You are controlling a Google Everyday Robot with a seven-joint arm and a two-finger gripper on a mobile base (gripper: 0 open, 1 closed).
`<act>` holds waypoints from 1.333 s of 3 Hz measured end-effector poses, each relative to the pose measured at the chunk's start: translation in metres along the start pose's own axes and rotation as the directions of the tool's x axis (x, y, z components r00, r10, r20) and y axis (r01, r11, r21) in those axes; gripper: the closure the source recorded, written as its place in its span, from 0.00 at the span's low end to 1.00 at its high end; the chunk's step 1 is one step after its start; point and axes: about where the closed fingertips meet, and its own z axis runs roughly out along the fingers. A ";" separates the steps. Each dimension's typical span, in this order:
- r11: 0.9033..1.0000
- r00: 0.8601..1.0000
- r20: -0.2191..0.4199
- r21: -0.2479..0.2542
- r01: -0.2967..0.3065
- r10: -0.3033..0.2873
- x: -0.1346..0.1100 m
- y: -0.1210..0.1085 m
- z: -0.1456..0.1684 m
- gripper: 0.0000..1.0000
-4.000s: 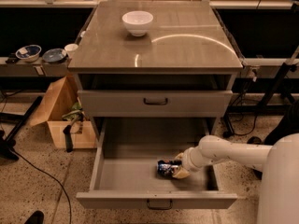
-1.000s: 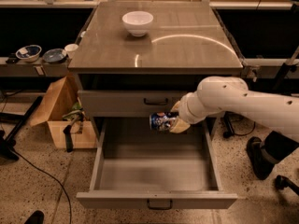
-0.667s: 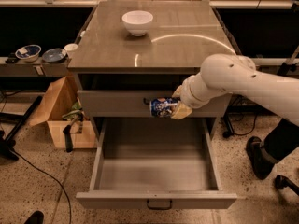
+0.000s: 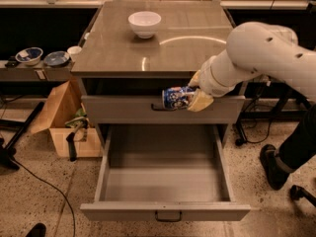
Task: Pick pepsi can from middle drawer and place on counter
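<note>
My gripper [image 4: 190,97] is shut on the pepsi can [image 4: 177,97], a dark-blue can with white and red markings, held on its side. It hangs in front of the upper drawer front, just below the counter's front edge, above the open middle drawer [image 4: 165,181]. The drawer is pulled out and its flat grey floor is bare. The counter [image 4: 153,46] is the glossy grey-brown top behind and above the can. My white arm comes in from the right.
A white bowl [image 4: 144,23] stands at the back of the counter. A side shelf at left holds blue bowls [image 4: 29,55]. A cardboard box [image 4: 64,120] sits on the floor left of the cabinet. A person's leg and shoe [image 4: 276,167] are at right.
The gripper has lifted the can out of the drawer and up to the height of the upper drawer front. The drawer now lies empty.
</note>
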 end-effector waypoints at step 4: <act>0.996 0.996 0.005 0.001 0.084 -0.084 -0.046 -0.070 -0.010 1.00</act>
